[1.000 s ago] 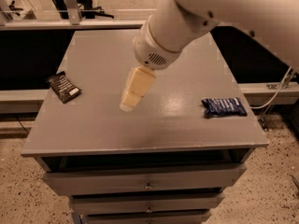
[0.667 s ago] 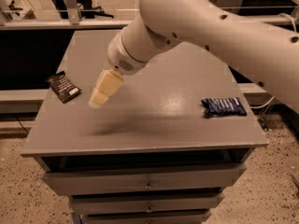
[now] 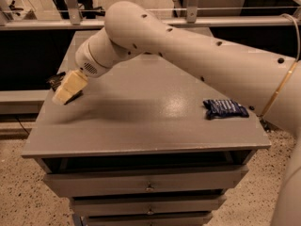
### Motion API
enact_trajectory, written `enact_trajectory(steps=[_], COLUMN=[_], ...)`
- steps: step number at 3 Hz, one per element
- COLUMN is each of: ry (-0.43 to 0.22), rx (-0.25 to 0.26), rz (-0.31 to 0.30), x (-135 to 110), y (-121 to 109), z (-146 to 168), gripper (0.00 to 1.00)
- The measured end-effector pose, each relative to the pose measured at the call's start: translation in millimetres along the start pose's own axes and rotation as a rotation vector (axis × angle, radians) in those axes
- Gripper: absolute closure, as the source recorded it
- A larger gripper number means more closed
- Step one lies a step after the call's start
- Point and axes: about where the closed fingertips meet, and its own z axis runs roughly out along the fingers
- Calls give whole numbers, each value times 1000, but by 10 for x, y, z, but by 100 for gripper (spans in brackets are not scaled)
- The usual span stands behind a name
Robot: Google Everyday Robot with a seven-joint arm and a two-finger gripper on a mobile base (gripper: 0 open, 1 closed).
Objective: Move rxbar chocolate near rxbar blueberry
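The rxbar chocolate (image 3: 56, 81), a flat black-wrapped bar, lies at the left edge of the grey table top (image 3: 141, 112). It is mostly hidden behind my gripper (image 3: 66, 93), whose cream fingers hang right over it, near the table surface. The rxbar blueberry (image 3: 225, 108), in a crinkled navy-blue wrapper, lies near the table's right edge, far from the gripper. My thick white arm (image 3: 188, 51) reaches in from the right across the table.
The table top sits on a grey drawer cabinet with drawers (image 3: 148, 185) below. A metal rail (image 3: 47, 23) and dark shelving stand behind. The floor (image 3: 19, 192) is speckled beige.
My gripper has swung left across the table, from the middle to the left edge, and now covers most of the black bar. Both bars lie where they were.
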Motion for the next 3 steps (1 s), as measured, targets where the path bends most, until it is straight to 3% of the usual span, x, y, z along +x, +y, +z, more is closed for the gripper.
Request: enact_trajectory(steps=[1,3], ry=[-15,7], rx=[-10,-1], rz=[29,90], x=[-76,10], y=[-43,-76], z=[323,669], gripper=[0,0])
